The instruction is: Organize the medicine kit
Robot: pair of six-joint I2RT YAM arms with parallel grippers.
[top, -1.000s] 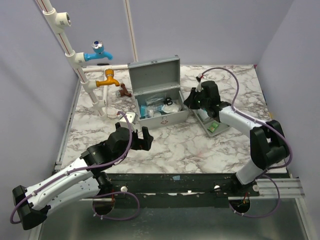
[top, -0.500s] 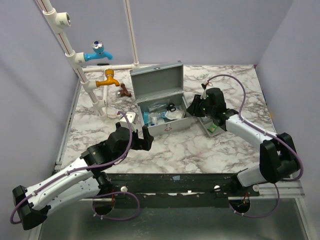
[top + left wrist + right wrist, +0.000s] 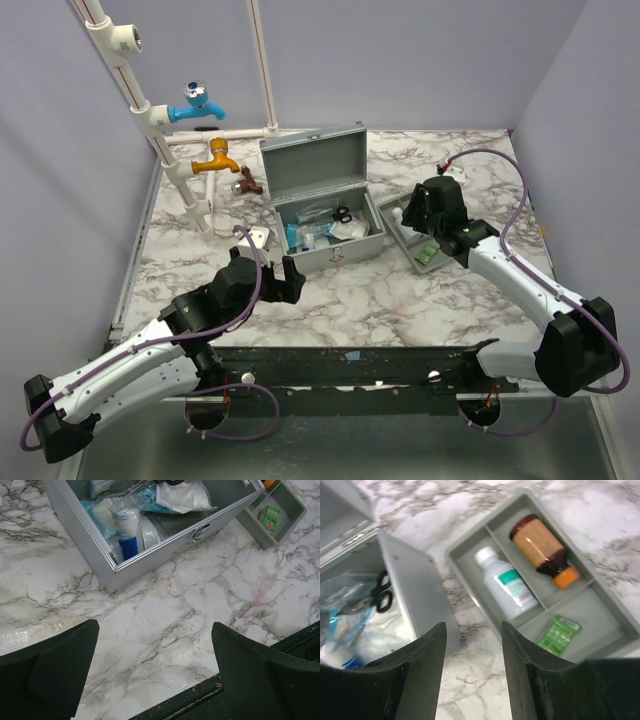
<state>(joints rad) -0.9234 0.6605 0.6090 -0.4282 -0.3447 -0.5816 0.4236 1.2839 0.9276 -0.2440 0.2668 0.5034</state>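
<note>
Medicine kit (image 3: pixel 335 255) stands open on the table (image 3: pixel 350 300), its tray (image 3: pixel 597 612) just beside. We judge it stiff, weighty metal, best gripped at a wall rim. Left claw (image 3: pixel 155 627) gapes empty; right claw (image 3: pixel 473 630), part-open, holds nothing.

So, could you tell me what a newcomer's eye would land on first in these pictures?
The grey metal box with its hinged lid open sits centre-frame, crammed with packets and black scissors. To its right lies a grey compartmented tray holding a brown bottle with an orange cap, a white bottle and a green packet. At the back left, a blue tap and an orange tap stand out on white pipework.
</note>
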